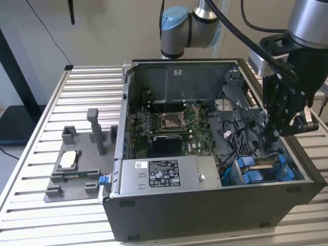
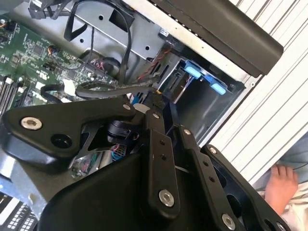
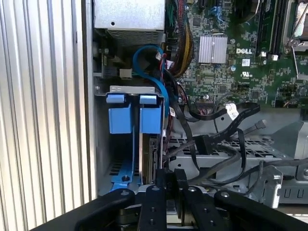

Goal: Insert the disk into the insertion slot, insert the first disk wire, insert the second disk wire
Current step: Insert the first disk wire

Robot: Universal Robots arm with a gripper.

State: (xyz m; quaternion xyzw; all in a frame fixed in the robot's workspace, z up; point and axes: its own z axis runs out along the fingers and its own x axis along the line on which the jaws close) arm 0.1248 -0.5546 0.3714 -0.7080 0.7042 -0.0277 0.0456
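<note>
A robotics lab: robot arm (image 1: 189, 25), opened computer case (image 1: 205, 212), slatted aluminium bench (image 1: 87, 92).

The arm (image 1: 306, 18) is being shown as silver-grey tubing, its rounded joint (image 1: 174, 24) being capped in light blue. Black cables (image 1: 225, 24) are being carried alongside. The hand (image 1: 274, 137) is being shown as matte black linked bars, being pinned by round silver screws (image 2: 166, 198) in the second wrist view.

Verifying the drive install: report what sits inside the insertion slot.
In the first wrist view the insertion slot holds the disk on edge, between blue carrier pieces. The gripper and black cables cover the disk's end nearest the gripper, so any plugged wires cannot be judged.
</note>
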